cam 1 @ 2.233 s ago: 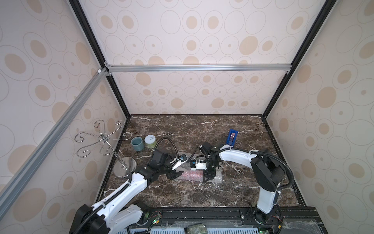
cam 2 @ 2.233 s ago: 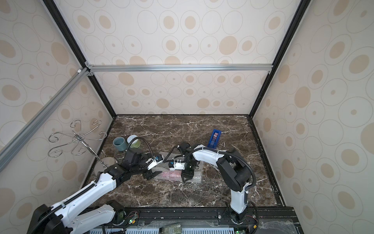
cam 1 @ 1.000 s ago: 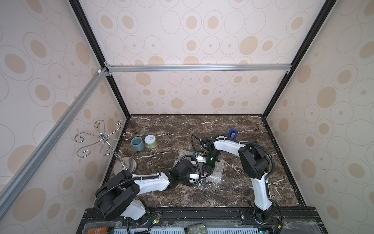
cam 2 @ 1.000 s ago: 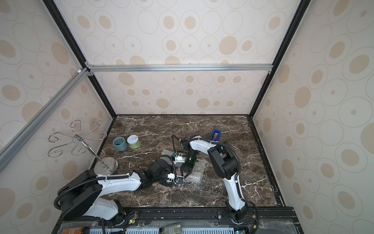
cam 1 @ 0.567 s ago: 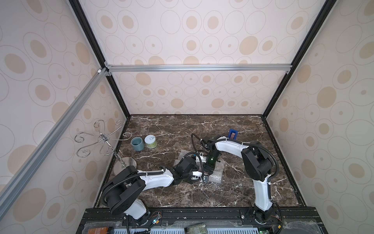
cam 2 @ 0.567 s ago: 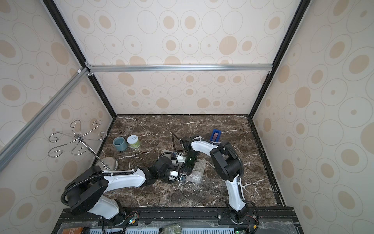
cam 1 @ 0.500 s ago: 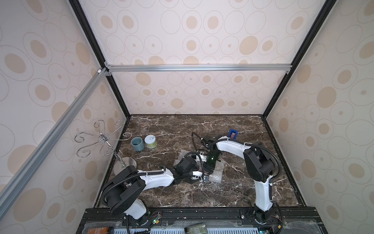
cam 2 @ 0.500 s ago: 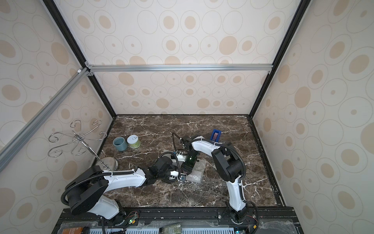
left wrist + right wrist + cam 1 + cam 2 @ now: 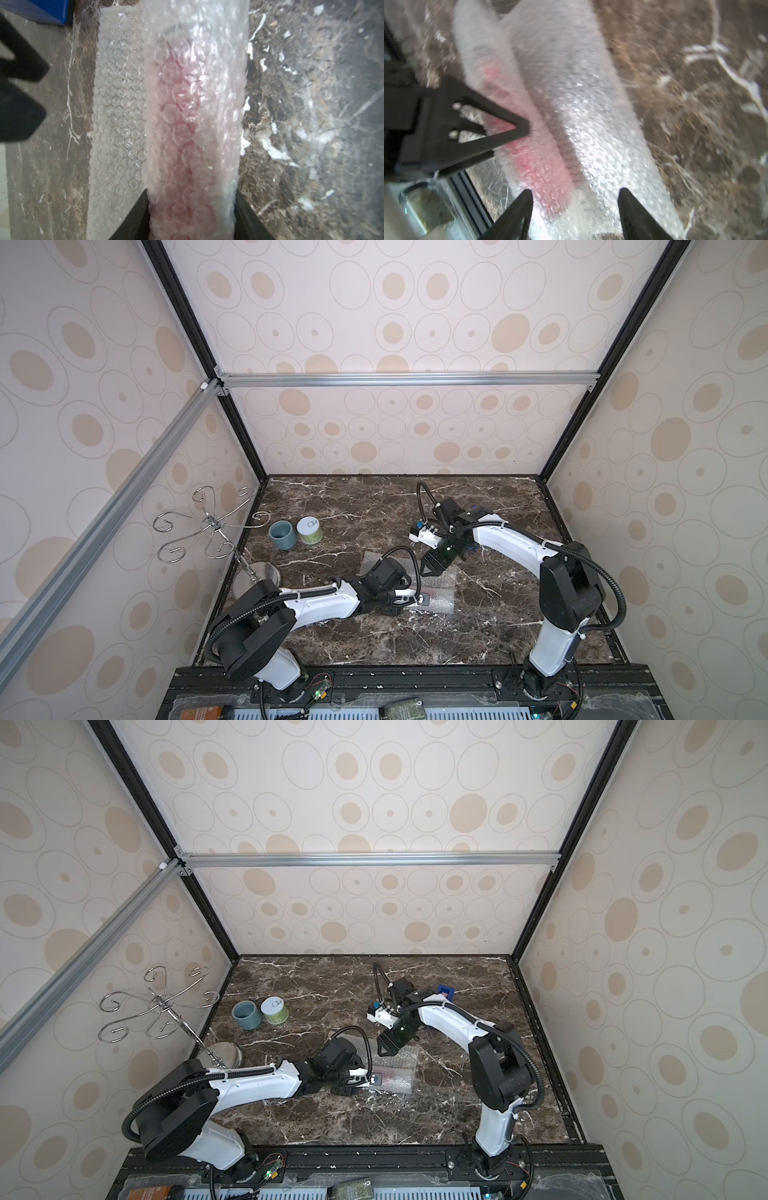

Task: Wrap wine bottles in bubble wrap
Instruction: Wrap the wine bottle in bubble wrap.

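The wine bottle (image 9: 182, 124) lies on the marble table, a pink shape rolled inside the bubble wrap (image 9: 118, 104). The roll shows in both top views (image 9: 438, 596) (image 9: 395, 1072). My left gripper (image 9: 192, 191) lies low along the table (image 9: 415, 598) and is shut on the near end of the wrapped bottle, one finger on each side. Above the flat far part of the bubble wrap (image 9: 581, 104) my right gripper (image 9: 575, 191) hangs open, close to the pink bottle (image 9: 537, 162). It grips nothing (image 9: 430, 568). The cap is hidden.
A teal cup (image 9: 282, 535) and a green-and-white jar (image 9: 309, 529) stand at the back left. A metal hook stand (image 9: 212, 526) rises by the left wall. A blue tape dispenser (image 9: 445, 992) sits behind the right arm.
My left gripper's jaws have closed in on the wrapped bottle and stayed there. The right gripper's jaws have spread wider while it stays over the wrap.
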`<state>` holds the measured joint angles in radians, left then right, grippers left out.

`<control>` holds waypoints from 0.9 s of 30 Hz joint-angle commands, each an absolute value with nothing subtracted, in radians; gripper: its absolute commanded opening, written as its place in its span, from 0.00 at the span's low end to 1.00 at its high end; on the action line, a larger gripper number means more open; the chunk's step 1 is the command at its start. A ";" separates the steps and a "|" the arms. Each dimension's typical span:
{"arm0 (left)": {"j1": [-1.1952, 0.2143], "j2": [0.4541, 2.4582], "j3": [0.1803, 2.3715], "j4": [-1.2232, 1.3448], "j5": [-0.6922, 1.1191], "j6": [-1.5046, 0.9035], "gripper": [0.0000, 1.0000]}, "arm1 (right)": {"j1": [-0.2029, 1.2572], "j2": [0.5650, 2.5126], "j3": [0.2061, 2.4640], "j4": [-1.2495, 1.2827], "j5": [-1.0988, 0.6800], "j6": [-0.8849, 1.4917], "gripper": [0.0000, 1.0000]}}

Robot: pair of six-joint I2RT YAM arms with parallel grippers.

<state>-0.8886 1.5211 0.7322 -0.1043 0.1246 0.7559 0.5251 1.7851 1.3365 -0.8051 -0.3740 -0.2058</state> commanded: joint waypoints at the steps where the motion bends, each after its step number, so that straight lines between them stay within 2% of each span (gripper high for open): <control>1: -0.904 1.583 0.755 -0.359 0.197 0.628 0.36 | 0.498 1.723 1.259 -0.750 -0.273 0.021 0.67; 10: -0.899 1.741 0.884 -0.560 0.296 0.548 0.31 | 0.495 1.396 0.958 -0.494 -0.148 -0.020 0.67; 17: -0.868 1.799 0.937 -0.634 0.416 0.525 0.30 | 0.515 1.087 0.718 -0.329 -0.235 -0.183 0.66; 22: -0.823 1.802 0.950 -0.657 0.503 0.514 0.30 | 0.615 0.947 0.630 -0.339 -0.192 -0.310 0.65; 27: -0.774 1.816 0.968 -0.681 0.568 0.502 0.30 | 0.796 0.924 0.614 -0.389 -0.074 -0.475 0.65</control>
<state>-0.7685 1.7294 1.0260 -0.4519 0.4202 0.5377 0.7193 0.9260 0.6273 -0.3733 -0.1509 -0.3367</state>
